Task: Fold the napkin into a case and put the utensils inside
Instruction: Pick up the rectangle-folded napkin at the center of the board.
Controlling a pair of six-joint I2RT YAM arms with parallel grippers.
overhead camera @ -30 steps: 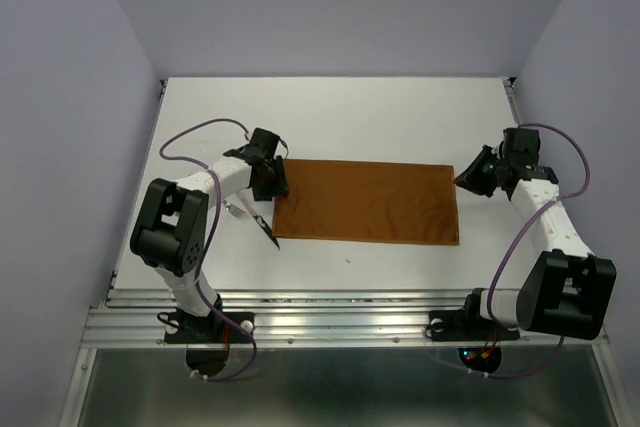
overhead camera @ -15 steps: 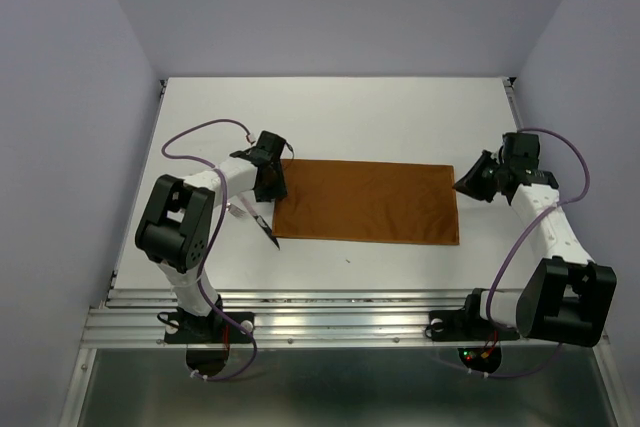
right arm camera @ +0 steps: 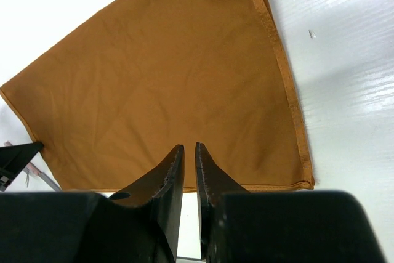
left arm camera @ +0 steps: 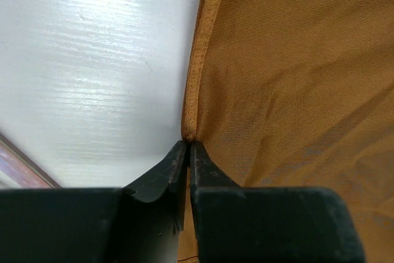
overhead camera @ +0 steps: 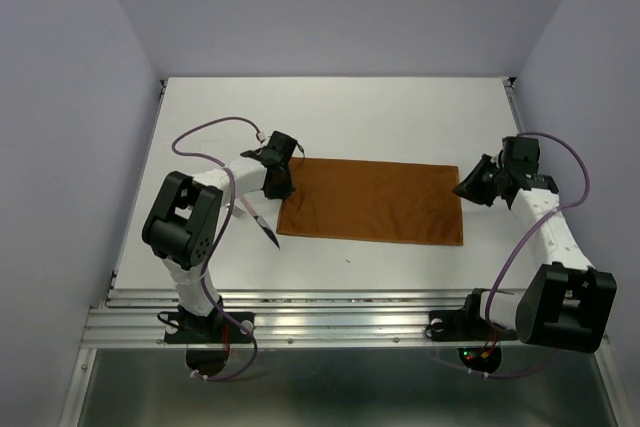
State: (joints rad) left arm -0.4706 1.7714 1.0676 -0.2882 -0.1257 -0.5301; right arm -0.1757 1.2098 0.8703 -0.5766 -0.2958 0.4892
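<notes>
My left fingers [left arm camera: 163, 173] pinch the once-folded napkin [overhead camera: 370, 202] by its hem, right fingers [right arm camera: 165, 180] nearly pressed together, empty; case unfinished, utensils [overhead camera: 265, 230] lying on the counter [overhead camera: 340, 117].

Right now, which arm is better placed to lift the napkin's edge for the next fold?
Left, probably. The left gripper is closed on the hem of the napkin at its left end. The right gripper sits by the right end, with no cloth visible between its tips.
</notes>
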